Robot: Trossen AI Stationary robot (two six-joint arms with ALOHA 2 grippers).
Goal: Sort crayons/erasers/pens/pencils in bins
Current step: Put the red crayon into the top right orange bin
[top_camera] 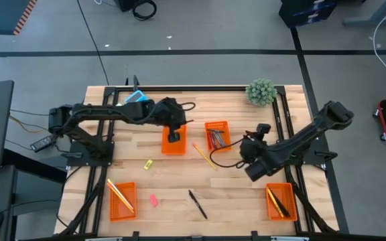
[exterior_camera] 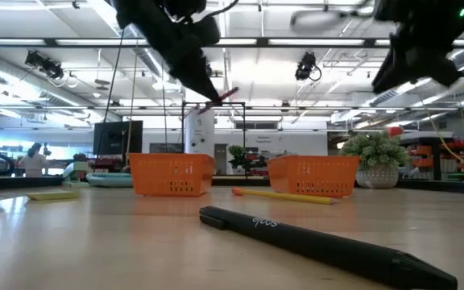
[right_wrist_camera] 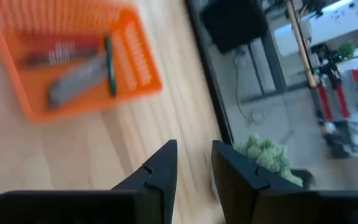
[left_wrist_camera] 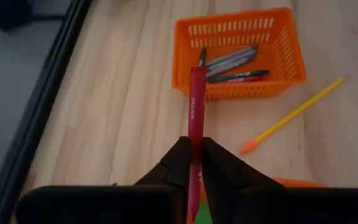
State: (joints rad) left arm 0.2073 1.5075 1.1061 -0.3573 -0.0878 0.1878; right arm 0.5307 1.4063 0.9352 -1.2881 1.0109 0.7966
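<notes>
My left gripper (top_camera: 174,131) hovers over the middle orange bin (top_camera: 173,144) and is shut on a red crayon (left_wrist_camera: 195,106). The crayon also shows in the low view (exterior_camera: 229,95), high above the table. My right gripper (top_camera: 252,143) hangs open and empty above the table, right of a second bin (top_camera: 217,135) that holds several crayons (left_wrist_camera: 235,65). A yellow pencil (top_camera: 204,156), a black pen (top_camera: 197,204), a pink eraser (top_camera: 153,199) and a yellow eraser (top_camera: 148,164) lie loose on the table. My left gripper pinches the red crayon's rear part (left_wrist_camera: 195,152) between its two fingers. The crayon lies across the fingers and sticks out on both sides of them. It is lifted clear of the table and the bins.
Two more orange bins stand at the near left (top_camera: 122,200) and near right (top_camera: 280,201), each with long sticks inside. A blue calculator (top_camera: 136,98) lies at the far left and a small green plant (top_camera: 261,92) at the far right corner.
</notes>
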